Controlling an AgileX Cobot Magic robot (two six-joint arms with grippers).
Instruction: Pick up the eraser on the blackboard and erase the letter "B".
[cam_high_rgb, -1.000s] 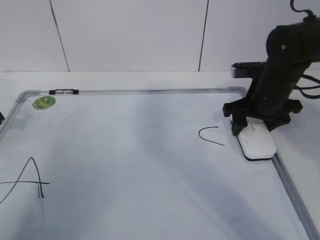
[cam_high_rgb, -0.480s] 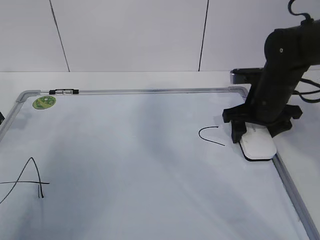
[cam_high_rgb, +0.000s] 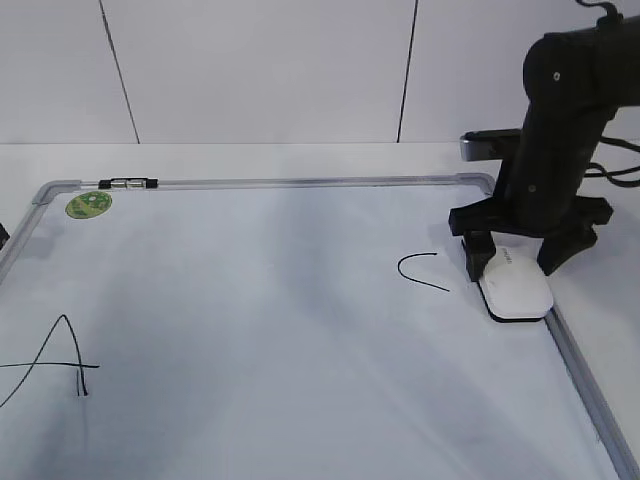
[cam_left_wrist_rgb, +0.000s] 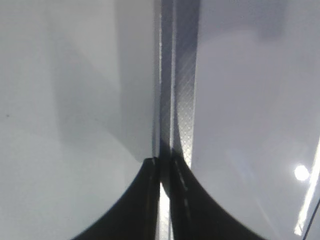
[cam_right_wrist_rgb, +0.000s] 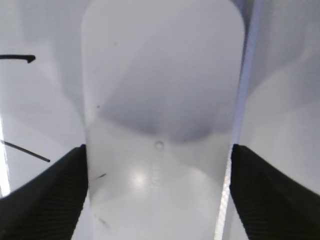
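The white eraser (cam_high_rgb: 515, 284) lies flat on the blackboard (cam_high_rgb: 250, 300) at its right frame. My right gripper (cam_high_rgb: 515, 260) is open just above it, one finger on each side, not gripping it. In the right wrist view the eraser (cam_right_wrist_rgb: 160, 75) fills the middle between the two open fingertips (cam_right_wrist_rgb: 159, 155). A black "A" (cam_high_rgb: 55, 360) is at the left and a black curved "C" (cam_high_rgb: 420, 270) lies just left of the eraser. No letter "B" shows. My left gripper (cam_left_wrist_rgb: 164, 170) is shut and empty over the board's frame (cam_left_wrist_rgb: 175, 75).
A round green sticker (cam_high_rgb: 88, 204) and a small clip (cam_high_rgb: 128, 183) sit at the board's far left corner. The board's grey frame (cam_high_rgb: 580, 380) runs along the right. White table lies beyond the frame, with a panelled wall behind.
My right arm has risen and its fingers have lifted off the board. The eraser has stayed where it lay. The marks have not changed.
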